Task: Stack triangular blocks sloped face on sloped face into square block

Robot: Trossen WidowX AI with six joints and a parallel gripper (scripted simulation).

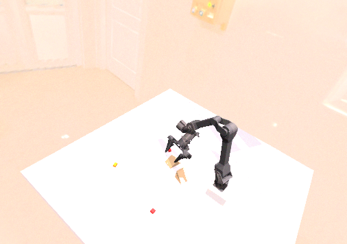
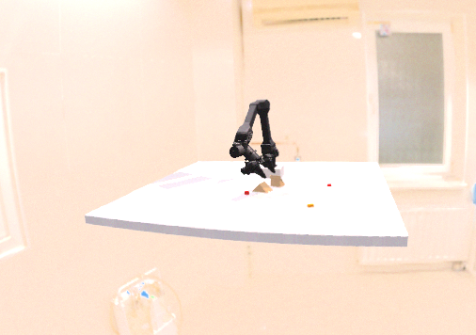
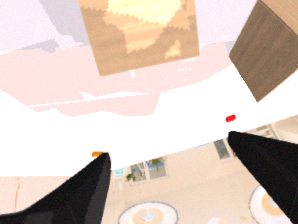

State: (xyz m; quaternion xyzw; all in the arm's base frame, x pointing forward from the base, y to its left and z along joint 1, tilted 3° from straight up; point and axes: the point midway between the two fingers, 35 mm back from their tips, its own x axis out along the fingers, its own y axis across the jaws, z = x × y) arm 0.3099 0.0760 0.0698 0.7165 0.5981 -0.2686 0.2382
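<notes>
In the wrist view both wooden triangular blocks are cut off by the frame: one [image 3: 142, 35] at the top centre, washed out by glare on its face, the other [image 3: 265, 55] at the upper right, darker, running past the right edge. Their sloped faces are hard to make out there. In the exterior view the arm's wrist hides part of the blocks, and whether they touch each other cannot be told.

There are two triangular blocks, lying near each other but apart on the white worktop [image 1: 103, 196], in the middle of the top view: one [image 1: 171, 162] just under the tool, the other [image 1: 180, 175] a little lower in the frame. There are three small cubes: a red one [image 1: 153, 210] toward the bottom, a yellow one [image 1: 115, 164] at centre left, and a red one [image 1: 169, 150] partly hidden beside a fingertip.

The single dark arm [image 1: 224, 151] rises from its base right of centre, bends over at the elbow and reaches left and down. The tool [image 1: 173, 154] hangs above the nearer block with its fingers spread wide and nothing between them.
</notes>
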